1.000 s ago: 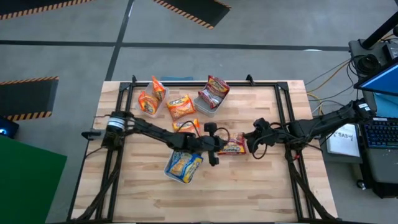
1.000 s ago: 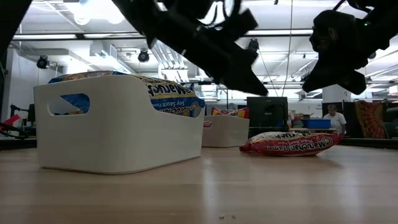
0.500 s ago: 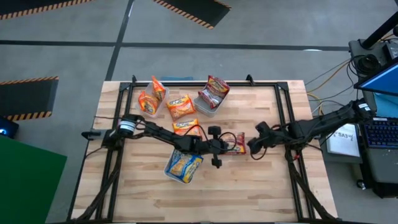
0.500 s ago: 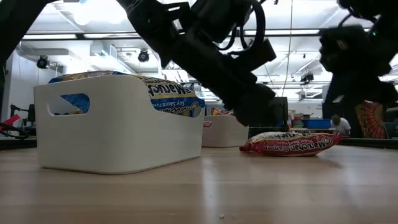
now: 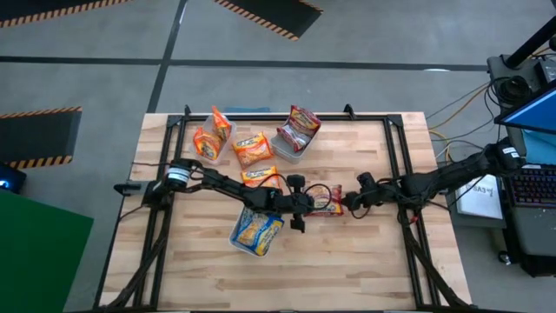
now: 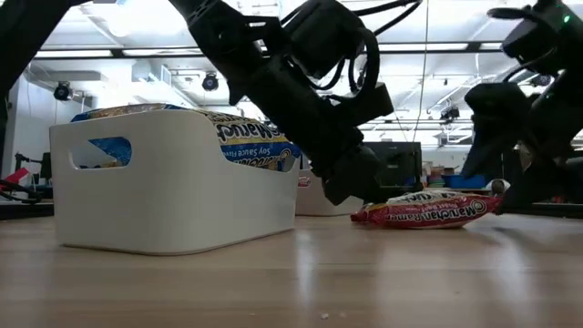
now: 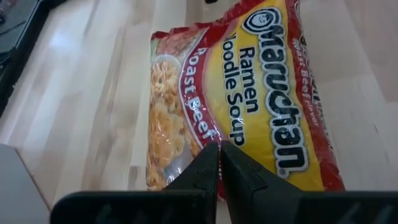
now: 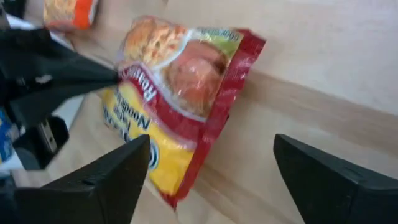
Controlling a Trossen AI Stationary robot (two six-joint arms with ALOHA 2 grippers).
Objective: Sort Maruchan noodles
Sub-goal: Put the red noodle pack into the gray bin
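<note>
A dark red Maruchan noodles packet (image 5: 327, 202) (image 7: 249, 106) lies flat on the wooden table near its middle. My left gripper (image 5: 306, 203) (image 7: 219, 149) is shut and slants down at the packet's left end (image 6: 364, 216). My right gripper (image 5: 350, 203) (image 8: 211, 144) is open at the packet's right end. Its two fingers (image 8: 112, 177) stand wide on either side of a packet corner (image 8: 249, 46) without touching it. My left gripper has its shut fingertips (image 7: 211, 155) right at the packet's left end (image 7: 186, 124), slanting down from the table's left. I cannot tell whether they touch the wrapper. The packet lies flat on the table.
A white tray (image 5: 252, 248) (image 6: 173, 191) with blue-and-yellow packets stands just near-left of my left gripper. Orange packets (image 5: 253, 149) and another tray with dark red packets (image 5: 295, 130) lie toward the far edge. Black frame rails (image 5: 395, 148) run along the table's sides.
My left gripper has sunk toward the packet's left end, still shut. My right gripper has come down beside the packet's right end, rolled about its own line and opened wide. The packet has stayed where it was.
</note>
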